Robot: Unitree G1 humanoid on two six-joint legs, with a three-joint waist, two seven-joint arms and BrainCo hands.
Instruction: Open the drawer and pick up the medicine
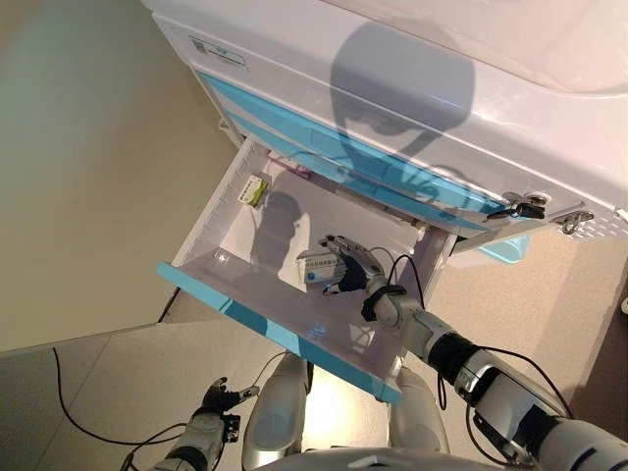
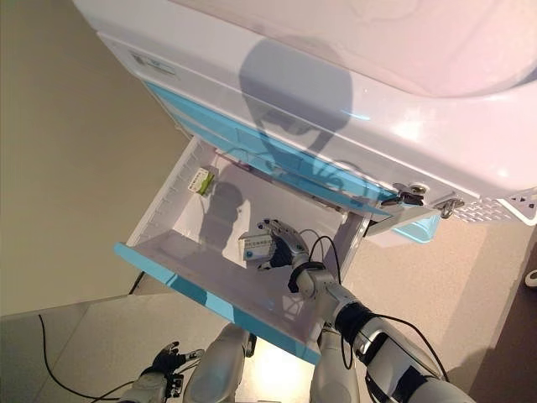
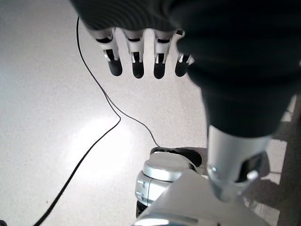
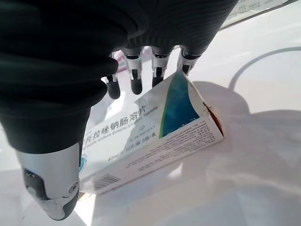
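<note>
The fingers [image 4: 136,80] of the right hand [image 1: 350,270] are spread open near the far edge of the medicine box [image 4: 150,136], with the thumb low at its near end, but whether the box is held yet cannot be judged. The box is seen inside the pulled-out drawer [image 1: 211,280], at or just above its pale floor; which cannot be told. A second, green-marked pack [image 1: 257,190] is left in the drawer's back corner. The left hand [image 1: 218,400] is hung low over the floor, fingers relaxed. With too shallow a hold, the box could be tipped or dropped on lifting, or caught against the blue drawer front.
</note>
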